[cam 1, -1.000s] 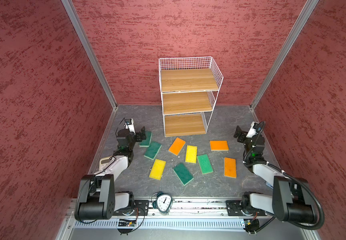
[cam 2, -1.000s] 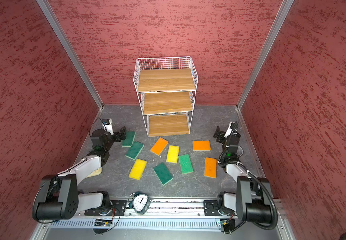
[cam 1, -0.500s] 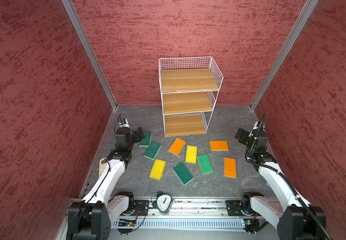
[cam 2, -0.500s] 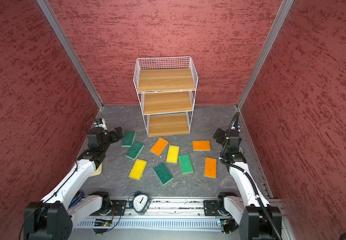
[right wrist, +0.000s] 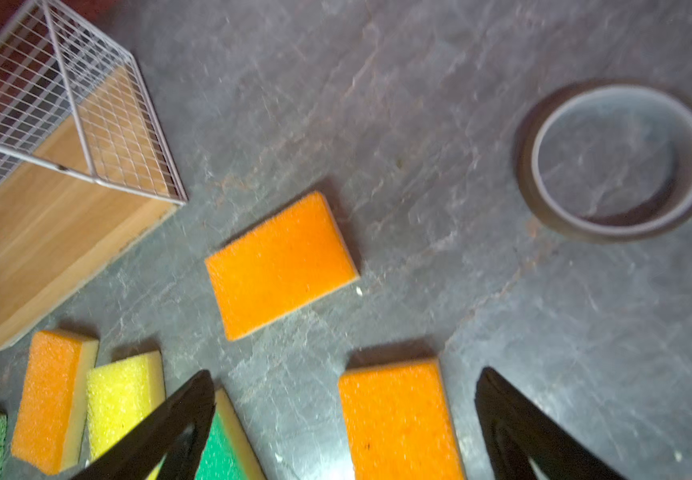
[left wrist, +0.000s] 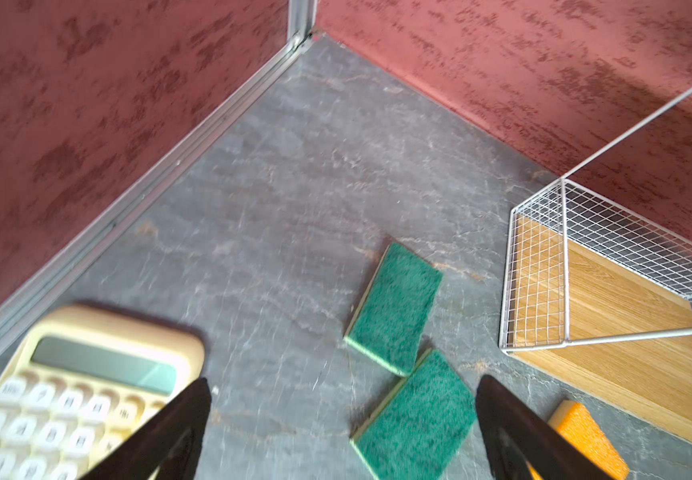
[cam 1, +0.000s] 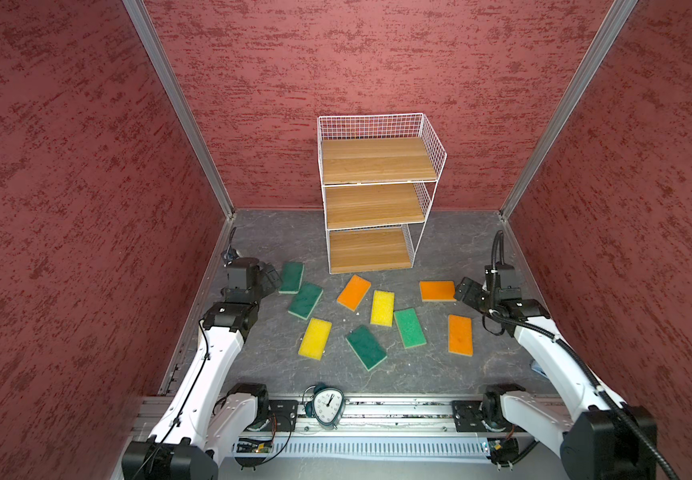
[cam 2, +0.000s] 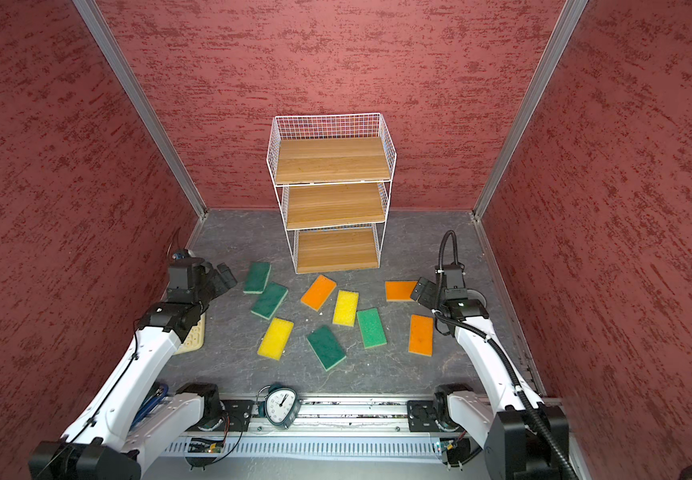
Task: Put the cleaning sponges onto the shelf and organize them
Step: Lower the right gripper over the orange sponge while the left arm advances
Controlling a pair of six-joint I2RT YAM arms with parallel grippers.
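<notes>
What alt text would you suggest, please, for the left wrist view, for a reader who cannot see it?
Two dark green sponges lie flat and close together on a grey floor, seen beyond open black jaws. A cream calculator lies beside a red wall; an orange sponge lies by the bare bottom board of the wire shelf.

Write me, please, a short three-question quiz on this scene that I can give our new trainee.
1. How many orange sponges are in view?
2. True or false: all three boards of the shelf are bare.
3. What colour are the two sponges nearest the left gripper? A green, B yellow, C orange.
Key: 1 three; 2 true; 3 A.
</notes>
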